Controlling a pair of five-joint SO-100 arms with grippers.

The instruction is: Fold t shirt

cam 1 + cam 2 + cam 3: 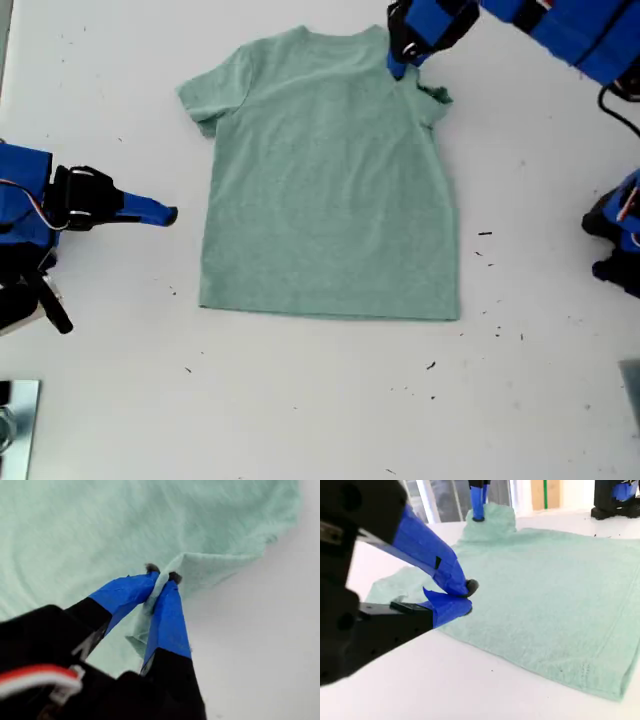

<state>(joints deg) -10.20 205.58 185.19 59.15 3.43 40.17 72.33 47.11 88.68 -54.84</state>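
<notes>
While my first gripper (161, 578) pinches the t shirt (330, 180) sleeve, my second gripper (468, 599), jaws nearly closed on nothing, hovers just beside its side edge

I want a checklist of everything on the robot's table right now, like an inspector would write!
Surface: white table, small dark specks scattered on it.
Job's things: t shirt lies mostly flat, not folded; the sleeve at the exterior view's right is pinched up.
Clutter: nothing seen but the specks.
Grippers: my first gripper is shut on the t shirt's sleeve; my second gripper is closed on nothing, beside the shirt's edge.
Cables: a black cable at the exterior view's right edge; red and white wires on my first gripper.
Surroundings: window frames behind the table.
</notes>
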